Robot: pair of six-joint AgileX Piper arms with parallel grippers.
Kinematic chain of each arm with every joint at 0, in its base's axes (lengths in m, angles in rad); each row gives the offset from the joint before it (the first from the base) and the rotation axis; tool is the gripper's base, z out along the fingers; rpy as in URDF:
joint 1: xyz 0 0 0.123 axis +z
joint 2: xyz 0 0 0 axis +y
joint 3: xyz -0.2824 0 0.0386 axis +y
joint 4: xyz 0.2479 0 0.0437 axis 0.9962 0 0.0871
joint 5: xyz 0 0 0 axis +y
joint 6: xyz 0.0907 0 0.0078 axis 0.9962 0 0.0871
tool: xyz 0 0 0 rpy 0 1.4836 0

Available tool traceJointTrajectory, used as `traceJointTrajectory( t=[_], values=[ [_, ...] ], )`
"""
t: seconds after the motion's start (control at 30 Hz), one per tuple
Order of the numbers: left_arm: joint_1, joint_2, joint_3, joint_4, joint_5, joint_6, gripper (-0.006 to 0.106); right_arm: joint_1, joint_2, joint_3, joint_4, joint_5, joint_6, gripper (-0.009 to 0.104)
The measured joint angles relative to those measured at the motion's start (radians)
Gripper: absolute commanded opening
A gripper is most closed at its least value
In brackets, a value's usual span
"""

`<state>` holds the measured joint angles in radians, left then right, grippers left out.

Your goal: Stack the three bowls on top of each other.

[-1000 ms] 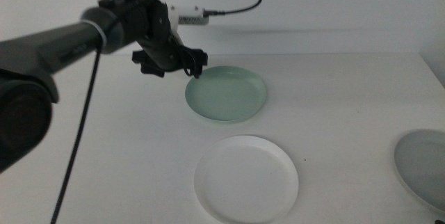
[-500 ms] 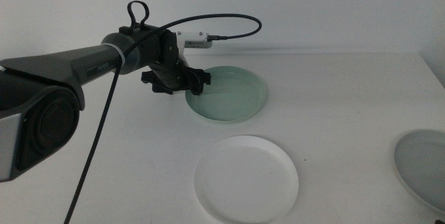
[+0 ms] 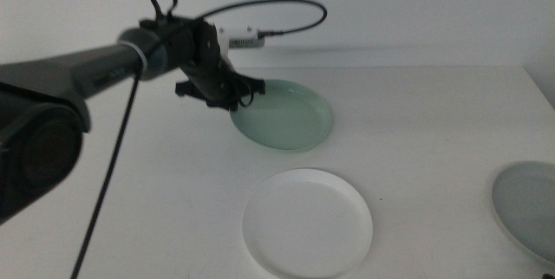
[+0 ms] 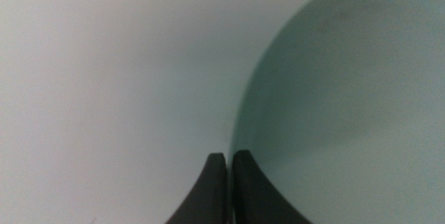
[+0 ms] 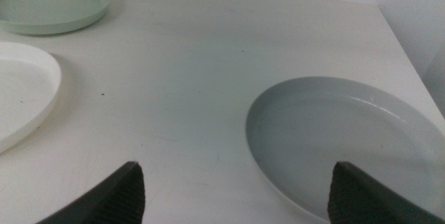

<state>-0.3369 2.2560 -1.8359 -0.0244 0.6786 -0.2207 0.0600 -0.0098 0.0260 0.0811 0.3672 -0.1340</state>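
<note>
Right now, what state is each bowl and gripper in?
Mint green bowl: on the table, left rim pinched by the left gripper.
White bowl: flat, free.
Grey bowl: flat, free.
Left gripper: shut on the rim.
Right gripper: open, waiting near the grey bowl.

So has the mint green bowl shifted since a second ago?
Yes, slightly. Against the white bowl, which stayed put, the mint green bowl has slid a little toward the table's far side, its left rim pinched in the left hand.

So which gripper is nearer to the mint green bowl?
Left. The left gripper is shut on the mint green bowl at its rim. The right gripper waits far away, open, near the grey bowl.
</note>
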Motion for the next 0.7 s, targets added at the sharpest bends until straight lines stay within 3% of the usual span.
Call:
traceJointTrajectory(
  t=[0.23, 0.7],
  values=[
    [-0.062, -0.239, 0.079, 0.068, 0.054, 0.02, -0.005, 0.0, 0.0, 0.0, 0.0, 0.0, 0.0, 0.07],
    [-0.194, -0.622, 0.639, 0.073, -0.057, -0.086, -0.005, 0.0, 0.0, 0.0, 0.0, 0.0, 0.0, 0.07]
  ],
)
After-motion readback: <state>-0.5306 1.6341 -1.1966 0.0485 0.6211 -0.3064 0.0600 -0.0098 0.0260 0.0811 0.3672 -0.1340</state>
